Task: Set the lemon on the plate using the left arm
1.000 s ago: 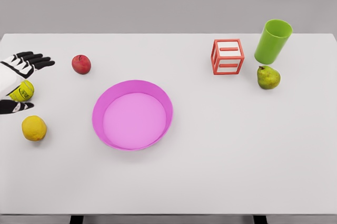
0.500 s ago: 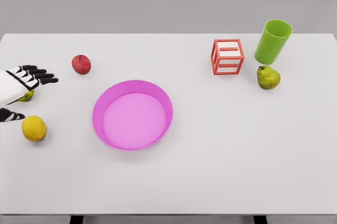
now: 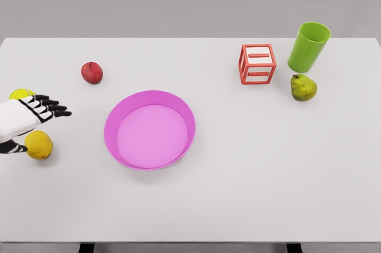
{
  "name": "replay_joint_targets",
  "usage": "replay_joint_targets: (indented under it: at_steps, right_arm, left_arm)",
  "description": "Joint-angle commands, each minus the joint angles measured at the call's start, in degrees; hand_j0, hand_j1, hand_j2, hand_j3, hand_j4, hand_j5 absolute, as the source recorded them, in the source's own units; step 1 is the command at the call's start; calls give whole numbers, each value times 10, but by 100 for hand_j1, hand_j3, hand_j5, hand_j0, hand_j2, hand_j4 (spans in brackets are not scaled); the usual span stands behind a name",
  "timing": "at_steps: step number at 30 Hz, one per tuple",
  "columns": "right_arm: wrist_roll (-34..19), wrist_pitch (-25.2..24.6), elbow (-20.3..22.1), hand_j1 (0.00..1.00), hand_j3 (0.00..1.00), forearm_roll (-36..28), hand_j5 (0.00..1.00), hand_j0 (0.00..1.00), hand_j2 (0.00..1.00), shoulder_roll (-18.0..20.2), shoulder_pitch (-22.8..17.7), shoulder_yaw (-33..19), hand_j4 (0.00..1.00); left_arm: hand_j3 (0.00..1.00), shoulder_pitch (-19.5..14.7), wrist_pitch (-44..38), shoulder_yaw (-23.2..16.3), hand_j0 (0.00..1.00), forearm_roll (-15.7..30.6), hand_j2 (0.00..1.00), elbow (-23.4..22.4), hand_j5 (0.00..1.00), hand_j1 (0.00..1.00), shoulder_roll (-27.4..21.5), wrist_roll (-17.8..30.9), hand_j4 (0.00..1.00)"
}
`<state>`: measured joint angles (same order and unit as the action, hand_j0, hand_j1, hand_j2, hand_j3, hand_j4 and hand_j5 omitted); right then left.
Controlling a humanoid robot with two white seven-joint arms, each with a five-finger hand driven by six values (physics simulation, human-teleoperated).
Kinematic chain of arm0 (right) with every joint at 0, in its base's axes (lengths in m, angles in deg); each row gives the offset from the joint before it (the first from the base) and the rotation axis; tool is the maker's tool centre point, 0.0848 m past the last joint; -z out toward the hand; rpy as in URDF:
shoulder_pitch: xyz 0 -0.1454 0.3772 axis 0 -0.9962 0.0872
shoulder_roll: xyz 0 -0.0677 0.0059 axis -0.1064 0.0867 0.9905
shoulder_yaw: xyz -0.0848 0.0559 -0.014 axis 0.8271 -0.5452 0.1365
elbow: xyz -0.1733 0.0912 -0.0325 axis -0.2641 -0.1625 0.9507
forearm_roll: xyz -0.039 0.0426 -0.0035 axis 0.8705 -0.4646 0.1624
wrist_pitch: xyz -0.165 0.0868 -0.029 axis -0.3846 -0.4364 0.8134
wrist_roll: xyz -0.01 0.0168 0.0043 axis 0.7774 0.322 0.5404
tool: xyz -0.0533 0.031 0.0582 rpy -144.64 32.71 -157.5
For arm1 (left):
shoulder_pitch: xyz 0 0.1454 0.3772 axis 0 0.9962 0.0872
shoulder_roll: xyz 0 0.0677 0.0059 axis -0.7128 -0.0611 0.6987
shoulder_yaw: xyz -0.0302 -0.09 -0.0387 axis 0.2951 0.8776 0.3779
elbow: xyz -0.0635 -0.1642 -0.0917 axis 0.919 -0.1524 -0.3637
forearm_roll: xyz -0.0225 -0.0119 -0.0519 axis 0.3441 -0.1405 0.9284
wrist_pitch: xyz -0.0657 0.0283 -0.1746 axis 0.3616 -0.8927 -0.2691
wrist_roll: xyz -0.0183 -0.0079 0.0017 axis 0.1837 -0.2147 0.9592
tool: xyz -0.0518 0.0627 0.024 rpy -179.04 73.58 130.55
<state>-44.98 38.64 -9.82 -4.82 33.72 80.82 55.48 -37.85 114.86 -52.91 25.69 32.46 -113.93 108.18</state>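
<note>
One lemon [image 3: 38, 144], yellow, lies at the far left of the white tabletop [image 3: 250, 175], well left of the plate [image 3: 150, 129] and not yet on it. Handling, by judgement: light, firm, rounded, with a smooth skin that may roll or slip under a loose pinch; not fragile. Best hold appears to be across its middle, fingers on one side and thumb on the other, taken from above.

One left robot hand [image 3: 27, 121], white with black fingers [image 3: 52, 105], enters from the left edge. Fingers are spread and extended toward the plate; the thumb sits low by the lemon's left side. It holds nothing. The lemon lies just below and slightly right of the palm, very near the thumb; whether they touch cannot be told. The right arm does not show.

One plate, magenta, deep-rimmed, left of tabletop centre, nothing in it.

Other items:
- one tennis ball [image 3: 20, 94], yellow-green, partly hidden behind the hand's upper edge;
- one red apple [image 3: 91, 72], up and left of the plate;
- one red open-frame cube [image 3: 257, 63], one green cup [image 3: 308, 47], one pear [image 3: 303, 87], all grouped at far right.
</note>
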Motion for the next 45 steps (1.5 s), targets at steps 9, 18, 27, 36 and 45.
replay_joint_targets:
  at_steps: [9,18,27,36,45]
  right_arm:
    - [0,0,1,100,100,0,100,100,100,0,0,0,100]
    - [0,0,1,100,100,0,100,100,100,0,0,0,100]
    - [0,0,0,100,100,0,100,100,100,0,0,0,100]
    - [0,0,0,100,100,0,100,100,100,0,0,0,100]
    - [0,0,0,100,100,0,100,100,100,0,0,0,100]
  left_arm:
    - [100,22,-2,-2,100,-45,100,-1,100,100,-2,0,100]
    - [100,23,-2,-2,100,-86,100,-8,100,100,2,0,100]
    - [100,20,-2,-7,100,-119,100,-14,100,100,16,0,100]
    - [100,17,-2,-12,100,-123,100,-19,100,100,14,0,100]
    - [94,20,-2,-14,94,-123,94,-19,94,94,14,0,94]
